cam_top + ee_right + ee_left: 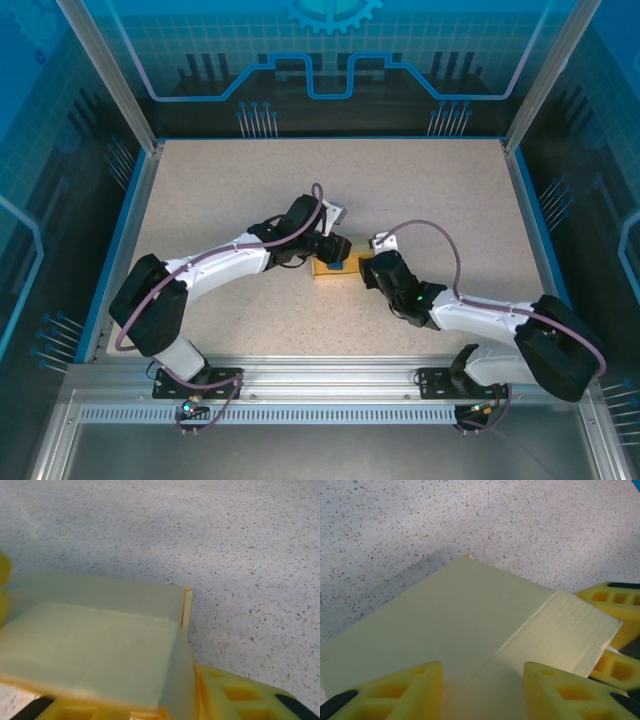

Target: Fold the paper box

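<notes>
One paper box (pixel 323 268) apparently touches left end effector (pixel 482 672) and right end effector (pixel 122 700).

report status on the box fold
left gripper over paper box, grip unclear. right gripper at its end flap, grip unclear. box partly folded. grippers crowd each other.
</notes>
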Tool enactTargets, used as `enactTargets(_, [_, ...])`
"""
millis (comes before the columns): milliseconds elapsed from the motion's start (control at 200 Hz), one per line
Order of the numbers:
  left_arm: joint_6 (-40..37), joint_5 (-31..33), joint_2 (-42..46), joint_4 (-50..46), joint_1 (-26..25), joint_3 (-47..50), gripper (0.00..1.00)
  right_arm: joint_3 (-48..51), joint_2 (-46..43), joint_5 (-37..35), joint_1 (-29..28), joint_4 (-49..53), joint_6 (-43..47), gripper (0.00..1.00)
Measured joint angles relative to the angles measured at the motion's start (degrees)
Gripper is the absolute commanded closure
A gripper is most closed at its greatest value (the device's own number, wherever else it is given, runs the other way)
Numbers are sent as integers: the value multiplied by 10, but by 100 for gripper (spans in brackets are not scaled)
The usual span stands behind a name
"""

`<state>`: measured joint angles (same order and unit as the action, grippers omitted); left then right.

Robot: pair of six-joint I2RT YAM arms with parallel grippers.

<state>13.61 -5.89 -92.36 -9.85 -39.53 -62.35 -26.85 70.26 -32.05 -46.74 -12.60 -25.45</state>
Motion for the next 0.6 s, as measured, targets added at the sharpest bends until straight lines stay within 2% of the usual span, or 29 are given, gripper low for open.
enactTargets(295, [24,0,0,42,-1,46,53,1,-162,35,-8,113,19,50])
enactTargets(440, [40,0,-1,69,-4,70,53,-40,-155,71,10,151,26,49])
enactTargets(600, [56,0,-3,96,-5,92,52,-109,-83,128,79,170,24,49])
